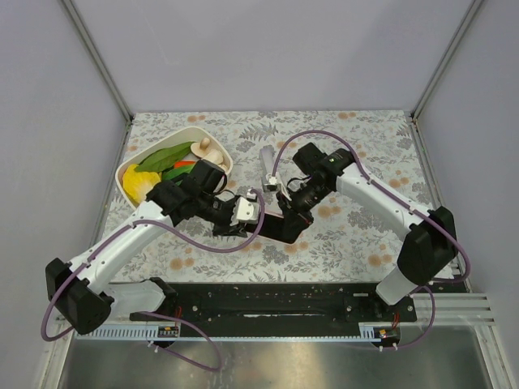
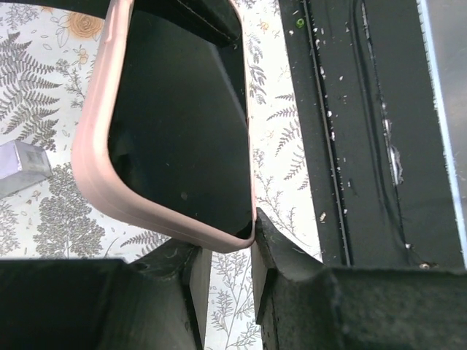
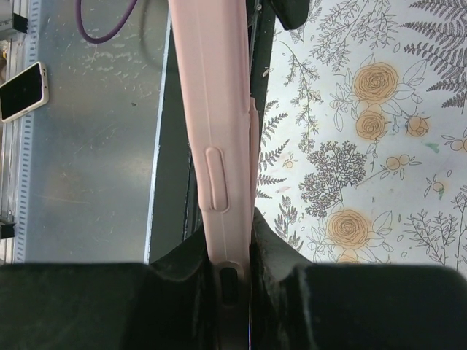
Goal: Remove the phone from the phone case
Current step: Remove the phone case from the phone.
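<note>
Pink rubbery phone case, black glass phone inside | likely light, rim pliable: peel left corner | my right gripper clamps its edge | my left gripper barely parted there, hold unclear

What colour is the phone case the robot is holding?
Pale pink. The phone case shows best in the left wrist view.

We see a pale pink phone case with the phone seated inside, its dark glossy screen framed by the rim. One rounded corner sits between the left tool's fingers. The side edge, bearing a raised oblong button, is pinched in the right tool.
</note>
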Robot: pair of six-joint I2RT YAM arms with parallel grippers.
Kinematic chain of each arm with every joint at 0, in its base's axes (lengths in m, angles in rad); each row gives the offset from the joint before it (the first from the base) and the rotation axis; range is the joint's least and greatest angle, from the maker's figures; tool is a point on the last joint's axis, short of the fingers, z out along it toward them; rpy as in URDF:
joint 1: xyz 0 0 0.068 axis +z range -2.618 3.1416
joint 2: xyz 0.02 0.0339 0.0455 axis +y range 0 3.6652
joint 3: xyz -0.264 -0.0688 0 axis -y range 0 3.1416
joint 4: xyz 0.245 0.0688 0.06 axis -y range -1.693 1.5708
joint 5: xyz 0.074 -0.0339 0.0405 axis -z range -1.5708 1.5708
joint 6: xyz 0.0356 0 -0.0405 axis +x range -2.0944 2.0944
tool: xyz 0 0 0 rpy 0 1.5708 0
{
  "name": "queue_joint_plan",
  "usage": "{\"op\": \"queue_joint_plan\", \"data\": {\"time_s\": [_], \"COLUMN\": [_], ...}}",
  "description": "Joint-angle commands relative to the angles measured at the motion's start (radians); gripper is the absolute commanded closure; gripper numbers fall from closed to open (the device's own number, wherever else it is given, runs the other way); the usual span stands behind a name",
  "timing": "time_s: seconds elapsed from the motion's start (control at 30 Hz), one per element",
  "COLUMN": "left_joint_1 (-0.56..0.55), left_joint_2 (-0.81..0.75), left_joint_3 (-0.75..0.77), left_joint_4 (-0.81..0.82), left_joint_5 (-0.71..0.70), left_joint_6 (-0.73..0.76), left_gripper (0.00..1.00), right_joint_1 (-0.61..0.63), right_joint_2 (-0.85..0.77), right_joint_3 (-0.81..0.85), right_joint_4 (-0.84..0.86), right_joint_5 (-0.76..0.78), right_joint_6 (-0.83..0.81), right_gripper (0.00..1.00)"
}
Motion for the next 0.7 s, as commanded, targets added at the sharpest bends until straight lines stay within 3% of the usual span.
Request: {"op": "queue_joint_plan", "data": {"time_s": [0.0, 0.3, 0.5, 0.57, 0.67], "left_joint_1": [-0.074, -0.089, -0.063, -0.046, -0.011], "left_joint_2": [-0.031, -0.031, -0.036, -0.042, -0.059], "left_joint_3": [0.002, -0.028, -0.012, 0.013, 0.042], "left_joint_4": [0.264, 0.357, 0.347, 0.302, 0.232], "left_joint_5": [0.015, -0.083, -0.068, -0.042, -0.009], "left_joint_6": [0.129, 0.100, -0.012, -0.040, -0.075], "left_gripper": [1.00, 1.00, 0.98, 0.82, 0.47], "right_joint_1": [-0.002, 0.001, 0.000, 0.001, 0.001], "right_joint_2": [0.041, 0.077, 0.041, 0.017, -0.025], "right_joint_3": [0.078, 0.108, 0.084, 0.060, 0.024], "right_joint_4": [0.028, -0.035, 0.024, 0.076, 0.150], "right_joint_5": [-0.169, -0.189, -0.113, -0.078, -0.022], "right_joint_6": [0.070, 0.023, 0.073, 0.115, 0.173], "right_gripper": [1.00, 1.00, 1.00, 1.00, 1.00]}}
